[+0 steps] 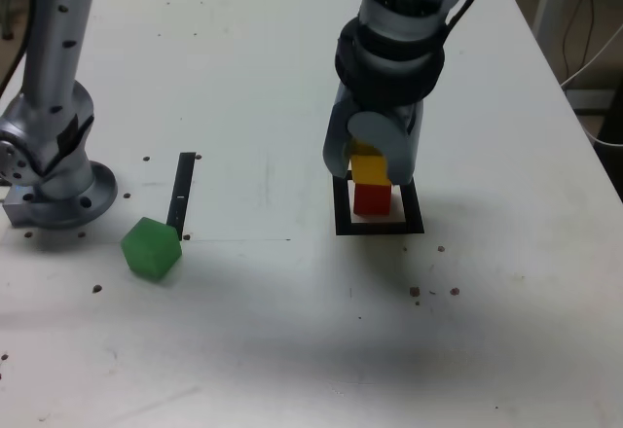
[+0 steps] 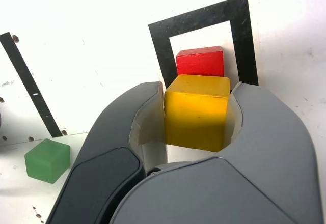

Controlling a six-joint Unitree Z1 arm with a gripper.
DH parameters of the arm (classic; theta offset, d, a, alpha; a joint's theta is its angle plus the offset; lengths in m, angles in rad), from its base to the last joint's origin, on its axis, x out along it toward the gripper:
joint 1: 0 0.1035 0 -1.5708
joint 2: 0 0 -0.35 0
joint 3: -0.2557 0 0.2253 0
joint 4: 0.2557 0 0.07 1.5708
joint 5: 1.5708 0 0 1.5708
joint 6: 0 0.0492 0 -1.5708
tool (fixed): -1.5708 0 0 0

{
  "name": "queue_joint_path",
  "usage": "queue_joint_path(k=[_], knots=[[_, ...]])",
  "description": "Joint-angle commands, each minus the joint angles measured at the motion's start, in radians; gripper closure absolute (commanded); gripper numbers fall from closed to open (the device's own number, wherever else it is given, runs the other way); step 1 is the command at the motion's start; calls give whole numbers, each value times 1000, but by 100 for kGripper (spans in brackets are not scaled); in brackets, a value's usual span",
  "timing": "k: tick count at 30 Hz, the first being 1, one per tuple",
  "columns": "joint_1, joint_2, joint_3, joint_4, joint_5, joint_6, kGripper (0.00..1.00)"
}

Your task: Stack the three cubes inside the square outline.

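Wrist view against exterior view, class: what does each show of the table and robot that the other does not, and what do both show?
Wrist view only: the far side of the flat black square outline, and the facing inner surfaces of the gripper.

Exterior view only: the outline's near side, the silver-grey arm and a thin white cable.

Both: the matte red cube, yellow cube and green cube, the narrow black strip, and the gripper around the yellow cube.

Lower cube inside square outline — upper cube between fingers — loose cube exterior view's left, near strip.
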Motion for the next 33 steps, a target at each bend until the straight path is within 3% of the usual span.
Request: queue_joint_path(k=[1,12,25,33], knots=[[1,8,-3,-2,-2,0,83],[4,21,13,-4,6,2,76],[7,21,6,-6,20,11,76],[12,25,5,-9,16,11,61]])
